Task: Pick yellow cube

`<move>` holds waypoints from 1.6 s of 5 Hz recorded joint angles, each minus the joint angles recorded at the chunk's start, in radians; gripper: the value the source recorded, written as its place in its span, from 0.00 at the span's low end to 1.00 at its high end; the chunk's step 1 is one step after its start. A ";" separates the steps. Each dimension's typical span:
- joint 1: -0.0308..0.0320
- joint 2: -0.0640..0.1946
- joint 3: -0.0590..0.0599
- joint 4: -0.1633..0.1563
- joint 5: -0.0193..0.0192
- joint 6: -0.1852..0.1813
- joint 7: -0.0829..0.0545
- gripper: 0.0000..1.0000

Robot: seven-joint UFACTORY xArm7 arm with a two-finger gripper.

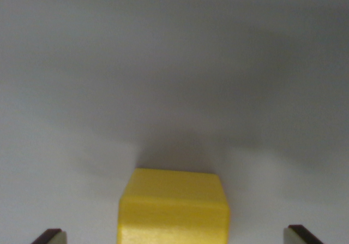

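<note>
At the bottom edge of the wrist view, the gripper (174,237) stood wide apart: only its two dark fingertips (50,236) showed, one at about seven o'clock in the frame and the other at about five o'clock, with pale surface visible between each tip and the block. Nothing was clamped between them.

The yellow cube (173,208) sat at six o'clock, between the two fingertips and well apart from both, a little nearer the wrist view's left tip than the right. Its top face and its near face were both visible, and the lower part ran off the bottom of the frame.

Beyond the cube, toward twelve o'clock, a soft grey shadow (180,146) lay on the plain pale tabletop (174,47), which filled the rest of the view, blurred and featureless.
</note>
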 joint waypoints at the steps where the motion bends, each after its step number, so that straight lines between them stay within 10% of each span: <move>1: 0.0041 0.018 0.001 -0.010 -0.0009 -0.025 0.005 0.00; 8: 0.0099 0.044 0.002 -0.026 -0.0023 -0.061 0.012 0.00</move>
